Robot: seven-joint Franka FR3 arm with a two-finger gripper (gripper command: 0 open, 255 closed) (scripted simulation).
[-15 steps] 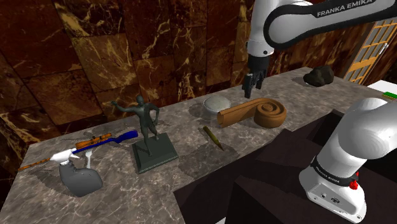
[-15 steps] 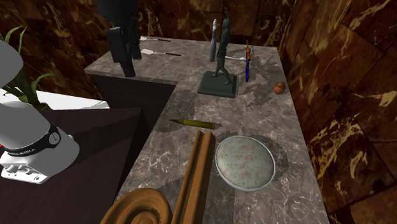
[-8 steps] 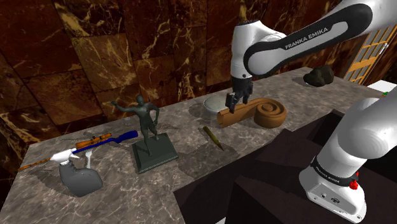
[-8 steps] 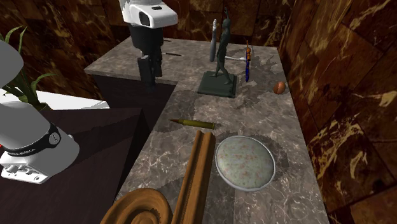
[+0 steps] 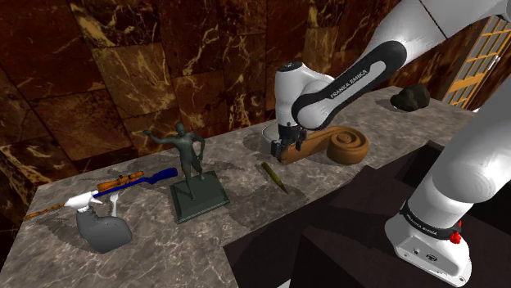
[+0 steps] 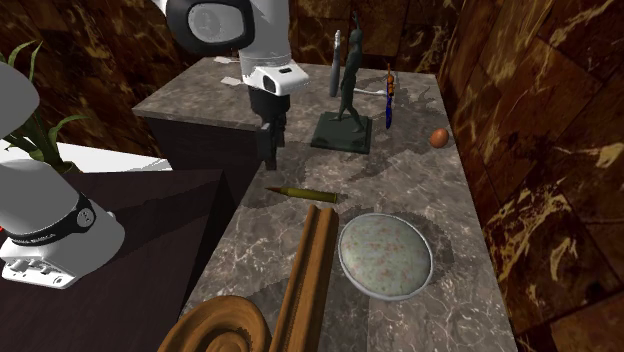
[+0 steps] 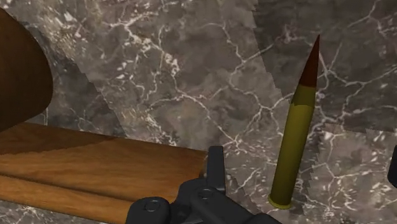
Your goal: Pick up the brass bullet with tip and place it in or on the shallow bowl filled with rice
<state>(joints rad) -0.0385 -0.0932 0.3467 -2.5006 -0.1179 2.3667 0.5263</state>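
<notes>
Black two-finger gripper [image 5: 279,150] hangs low over grey veined marble counter [image 6: 420,180]. Fingers [image 7: 216,167] spread apart, clasping nothing. Brass-yellow bullet with reddish-brown pointed tip [image 7: 294,146] lies flat on counter; wrist view shows it between fingers, untouched. Shoulder view: bullet at gripper's 6 o'clock, near. Second exterior view: shallow grey-rimmed bowl of speckled rice [image 6: 342,258] at bullet's 4 o'clock, apart from it. Long brown wooden scroll-ended carving [image 6: 308,262] just beside bowl, at its 9 o'clock. Dark green figure statue on square base [image 6: 342,133] at bullet's 1 o'clock.
</notes>
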